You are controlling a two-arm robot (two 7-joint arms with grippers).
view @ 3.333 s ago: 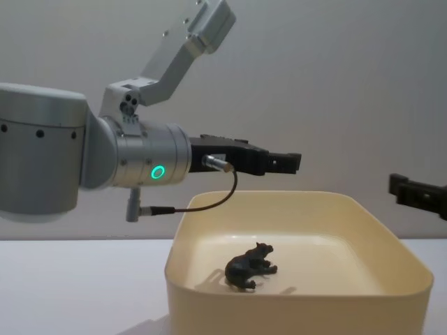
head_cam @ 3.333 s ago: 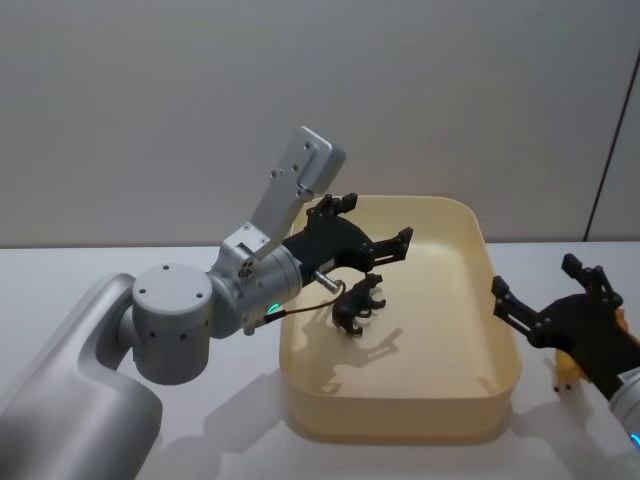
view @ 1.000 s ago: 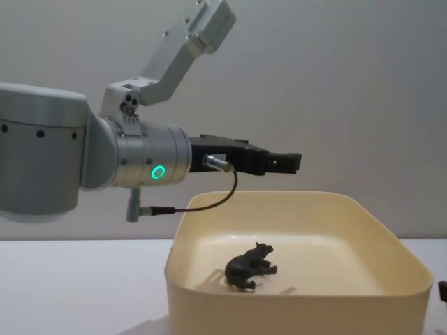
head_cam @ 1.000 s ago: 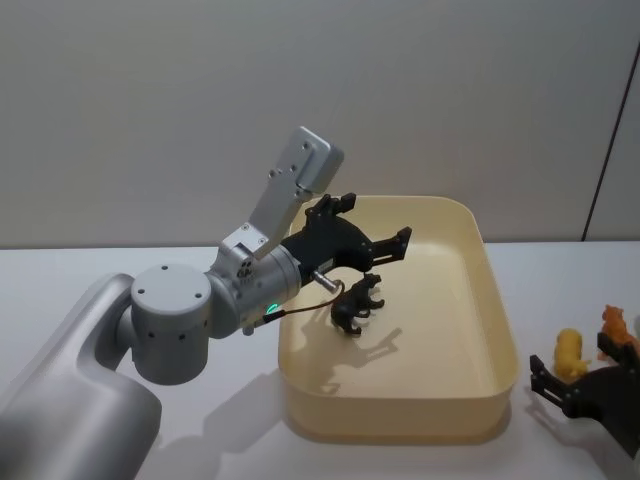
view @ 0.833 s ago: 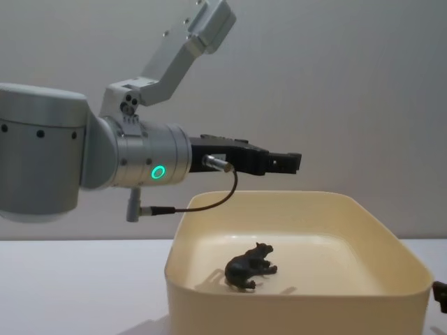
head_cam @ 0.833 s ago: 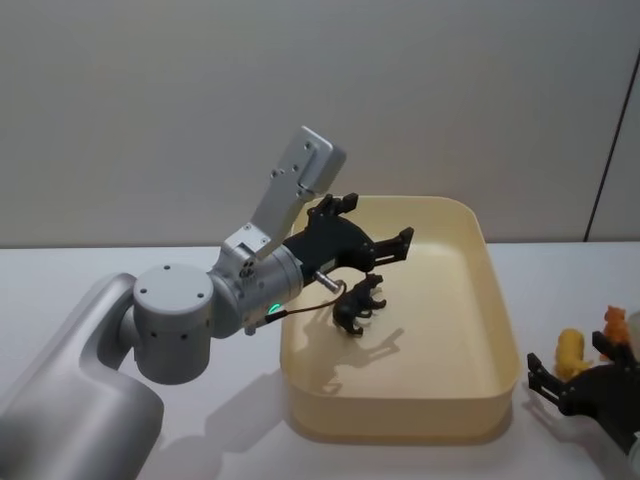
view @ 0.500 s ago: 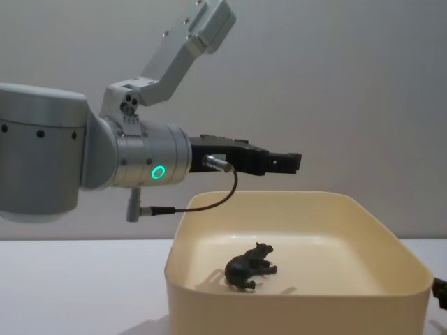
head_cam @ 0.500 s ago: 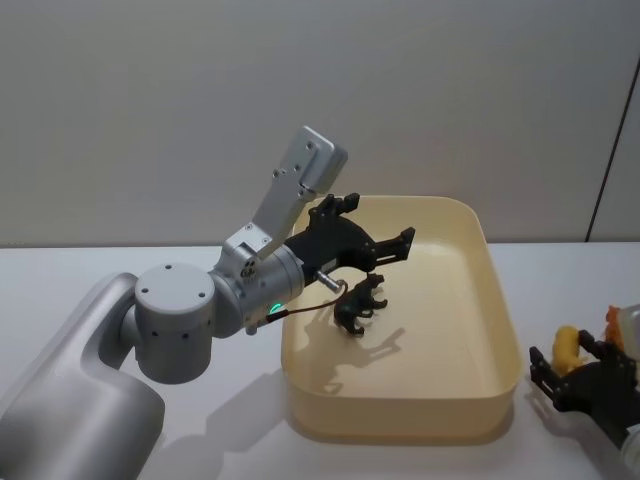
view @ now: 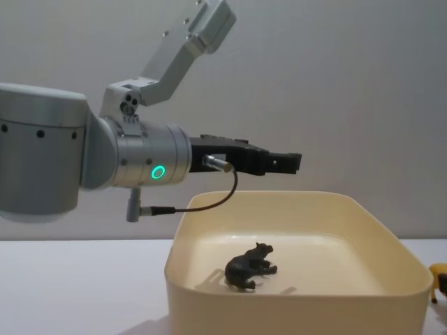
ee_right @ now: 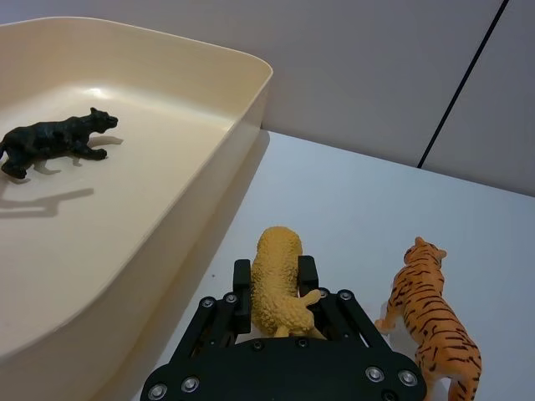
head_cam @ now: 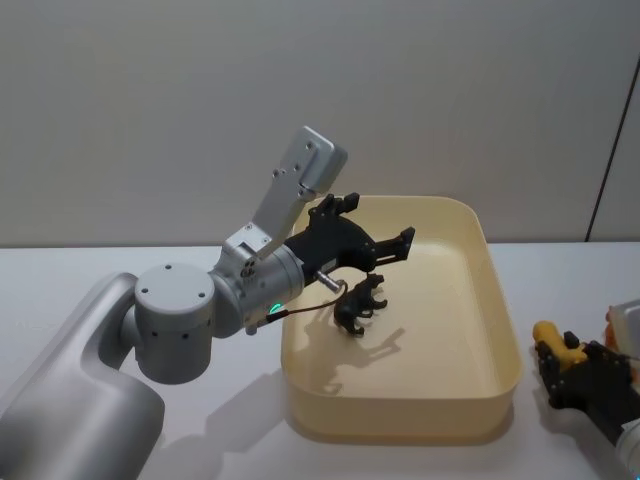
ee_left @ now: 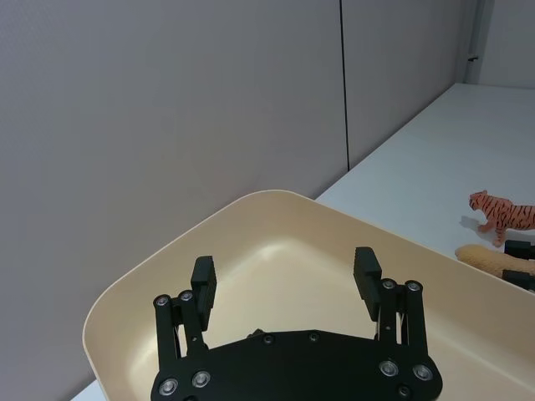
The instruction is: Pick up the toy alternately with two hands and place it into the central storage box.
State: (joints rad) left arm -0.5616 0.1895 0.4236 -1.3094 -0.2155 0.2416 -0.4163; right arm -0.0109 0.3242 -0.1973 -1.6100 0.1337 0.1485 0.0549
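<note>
Head view: left gripper (head_cam: 375, 220) is held over the left part of the storage box (head_cam: 505, 335), fingers spread apart, nothing between them. A black toy (head_cam: 358, 303) is seen below those fingers, standing on the box floor. Right gripper (head_cam: 560, 350) is placed low, outside the box's right wall, fingers closed on a yellow toy (head_cam: 552, 335).

Left wrist view: the left gripper (ee_left: 284, 269) fingers (ee_left: 203, 280) are wide apart and empty, with the box rim (ee_left: 167, 251) lying ahead of the tips. A tiger toy (ee_left: 504, 215) and the yellow toy (ee_left: 489, 257) are seen well beyond the fingers, on the counter (ee_left: 435, 150) outside the box.

Right wrist view: the yellow toy (ee_right: 276, 292) is clamped between the right gripper (ee_right: 275, 271) fingers, just beside the outer wall of the box (ee_right: 209, 209). Whether it is off the counter (ee_right: 351, 192) cannot be told. The tiger toy (ee_right: 430, 322) stands upright just beside the fingers, on the side away from the box. The black toy (ee_right: 54, 140) is inside the box, well apart from these fingers.

Chest view: the left gripper (view: 283, 162) is held level above the box (view: 293, 314), green ring light (view: 159, 172) lit behind it. The black toy (view: 249, 266) sits beneath the fingers. The yellow toy (view: 438, 272) is seen past the box's right wall.
</note>
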